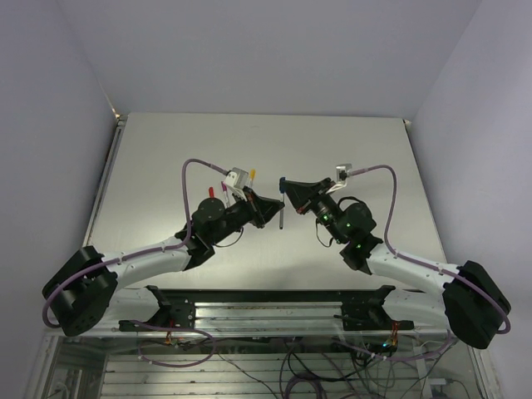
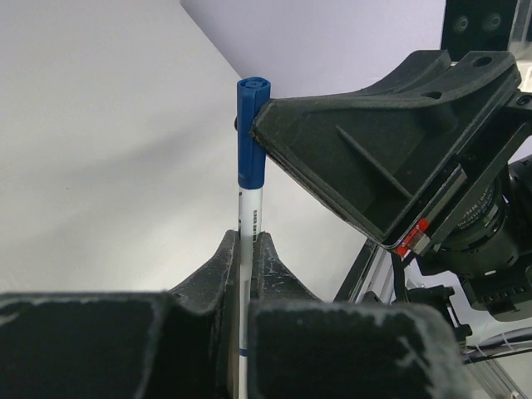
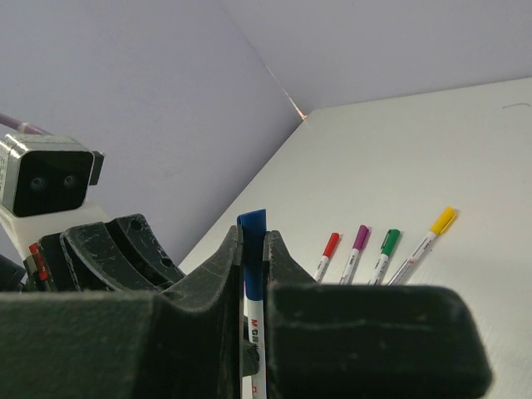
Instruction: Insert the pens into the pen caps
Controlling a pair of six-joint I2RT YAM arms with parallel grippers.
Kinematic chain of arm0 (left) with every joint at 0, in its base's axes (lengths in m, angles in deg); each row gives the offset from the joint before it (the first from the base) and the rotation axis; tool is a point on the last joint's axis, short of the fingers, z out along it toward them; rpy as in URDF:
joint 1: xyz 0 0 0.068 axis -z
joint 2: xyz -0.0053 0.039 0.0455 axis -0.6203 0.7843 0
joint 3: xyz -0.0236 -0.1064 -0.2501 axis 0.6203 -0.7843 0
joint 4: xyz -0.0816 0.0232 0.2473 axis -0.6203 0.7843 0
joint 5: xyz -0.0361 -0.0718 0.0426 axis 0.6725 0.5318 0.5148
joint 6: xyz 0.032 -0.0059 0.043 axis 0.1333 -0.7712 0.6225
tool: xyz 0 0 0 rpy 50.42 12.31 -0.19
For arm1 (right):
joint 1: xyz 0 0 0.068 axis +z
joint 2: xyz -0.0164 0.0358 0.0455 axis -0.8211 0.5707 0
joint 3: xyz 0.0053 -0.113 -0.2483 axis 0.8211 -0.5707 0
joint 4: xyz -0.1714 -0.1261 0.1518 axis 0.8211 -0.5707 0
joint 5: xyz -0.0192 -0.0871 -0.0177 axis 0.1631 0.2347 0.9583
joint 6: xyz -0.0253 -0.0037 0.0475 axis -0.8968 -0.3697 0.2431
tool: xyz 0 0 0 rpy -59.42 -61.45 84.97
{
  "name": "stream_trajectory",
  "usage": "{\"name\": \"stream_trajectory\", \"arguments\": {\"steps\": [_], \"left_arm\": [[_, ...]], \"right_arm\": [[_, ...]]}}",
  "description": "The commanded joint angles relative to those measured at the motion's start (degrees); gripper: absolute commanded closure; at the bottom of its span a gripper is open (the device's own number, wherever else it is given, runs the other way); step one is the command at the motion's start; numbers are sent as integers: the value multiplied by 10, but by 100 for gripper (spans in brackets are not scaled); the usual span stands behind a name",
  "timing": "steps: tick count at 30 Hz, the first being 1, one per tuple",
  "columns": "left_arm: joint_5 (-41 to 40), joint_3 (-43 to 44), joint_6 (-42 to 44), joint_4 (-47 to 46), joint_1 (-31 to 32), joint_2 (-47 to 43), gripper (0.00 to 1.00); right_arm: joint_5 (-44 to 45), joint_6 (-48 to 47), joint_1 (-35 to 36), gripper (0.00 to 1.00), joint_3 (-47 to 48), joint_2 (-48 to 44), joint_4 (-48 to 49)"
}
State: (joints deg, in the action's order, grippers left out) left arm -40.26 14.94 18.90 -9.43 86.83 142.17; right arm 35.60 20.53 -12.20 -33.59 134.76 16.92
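From the left wrist view I see the left gripper [image 2: 247,243] clamped tight on the blue pen [image 2: 248,212]. Its 2 black fingers [image 2: 278,278] are wedge-shaped, with a rough, grainy matte surface, and they pinch the slim white barrel from both sides. The barrel is smooth and round, with fine dark print along it. It stands almost upright in this view, and the blue cap [image 2: 252,125] sits on its upper end. The cap is a glossy plastic cylinder with a ridged, round top.

The right gripper [image 3: 253,241] is closed on that same cap. In the right wrist view its 2 coarse black fingers squeeze the blue plastic between them, and the white printed barrel shows below. In the top view the 2 grippers meet over the middle of the table [image 1: 166,158], with the pen held between them above the surface.

Further back on the pale, smooth, matte tabletop, 4 more pens lie side by side, near each other but apart: the red pen [image 3: 328,253], magenta pen [image 3: 357,245], green pen [image 3: 386,248] and yellow pen [image 3: 434,231]. Each is a thin pale barrel with a rounded coloured end pointing away from the right wrist camera. The boxy grey left wrist camera [image 3: 46,179] shows at the left of that view.
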Motion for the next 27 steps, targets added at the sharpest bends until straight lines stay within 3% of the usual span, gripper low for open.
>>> {"name": "stream_trajectory", "arguments": {"steps": [1, 4, 14, 21, 27], "left_arm": [[-102, 21, 7, -107, -30, -30, 93], [-103, 20, 22, -58, -30, -35, 93], [-159, -15, 47, 55, -30, -14, 93], [-236, 3, 33, 149, -30, 12, 93], [-275, 62, 27, 262, -35, 49, 93]], "right_arm": [[-57, -20, 34, 100, -5, 7, -108], [-32, -44, 34, 100, 14, -3, -120], [42, -130, 34, 65, 88, -59, -141], [91, -151, 33, 62, 94, -114, -199], [197, -94, 33, 63, 88, -124, -304]]}}
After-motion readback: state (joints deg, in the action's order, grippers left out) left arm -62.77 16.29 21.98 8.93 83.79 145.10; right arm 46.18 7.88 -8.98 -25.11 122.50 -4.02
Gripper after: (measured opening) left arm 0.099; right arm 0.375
